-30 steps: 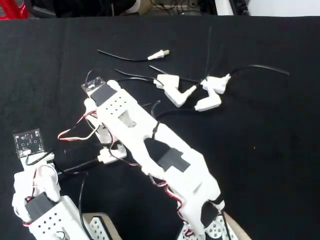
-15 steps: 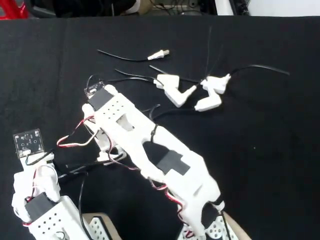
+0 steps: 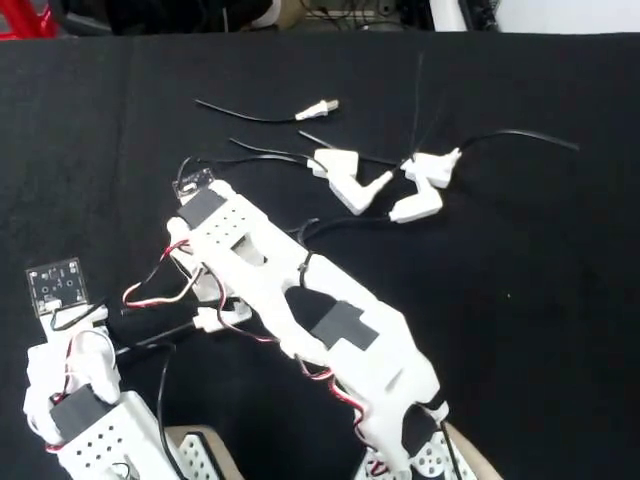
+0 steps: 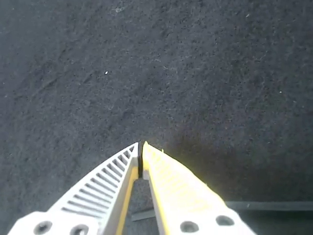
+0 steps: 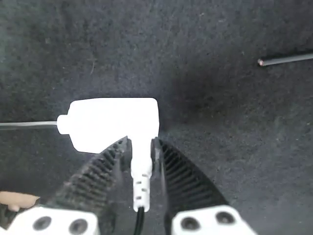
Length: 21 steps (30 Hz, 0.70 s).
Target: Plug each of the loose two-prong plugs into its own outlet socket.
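On the black cloth [image 3: 560, 330], my right gripper [image 5: 141, 144] pinches the first plug [image 5: 141, 181], seemingly seated in its socket [image 5: 112, 122]. My left gripper [image 4: 142, 148] is pressed together, empty. A second plug [image 3: 322, 105] lies unplugged, upper centre.

Table [image 3: 560, 300] is covered in black cloth. A small white plug [image 3: 320, 106], a socket block [image 3: 340, 165] and a second block [image 3: 428, 172] are laid on it.

My right arm [image 3: 300, 290] reaches diagonally forward and to the left, its claw [image 5: 141, 145] pinched tight on a plug [image 5: 141, 183]. The left arm [image 3: 75, 405] sits folded low, claw [image 4: 142, 147] tips pressed together.
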### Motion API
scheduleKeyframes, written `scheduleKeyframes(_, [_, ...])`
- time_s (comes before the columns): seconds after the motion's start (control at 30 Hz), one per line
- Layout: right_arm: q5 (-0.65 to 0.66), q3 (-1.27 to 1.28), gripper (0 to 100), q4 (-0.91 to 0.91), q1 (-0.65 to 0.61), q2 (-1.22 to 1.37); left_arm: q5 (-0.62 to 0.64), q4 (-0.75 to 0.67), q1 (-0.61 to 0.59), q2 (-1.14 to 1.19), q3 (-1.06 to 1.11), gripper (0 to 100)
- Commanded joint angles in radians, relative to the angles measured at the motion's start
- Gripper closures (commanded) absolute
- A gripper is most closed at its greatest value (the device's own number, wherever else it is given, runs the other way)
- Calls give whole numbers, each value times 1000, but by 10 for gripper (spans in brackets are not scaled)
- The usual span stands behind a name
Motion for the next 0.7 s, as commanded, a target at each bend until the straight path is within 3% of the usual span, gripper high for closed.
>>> scheduleKeyframes(0.0, [11, 2, 987, 43, -3, -12, -6, -3, -5, -3, 18, 968])
scheduleKeyframes(0.13, [112, 13, 987, 94, 75, -4, -6, -3, -5, -3, 18, 968])
scheduleKeyframes(0.37, [282, 22, 987, 147, 364, -4, -8, -3, -4, -3, 18, 968])
scheduleKeyframes(0.67, [511, -64, 987, 149, 623, 1, -8, 0, -4, -3, 18, 968])
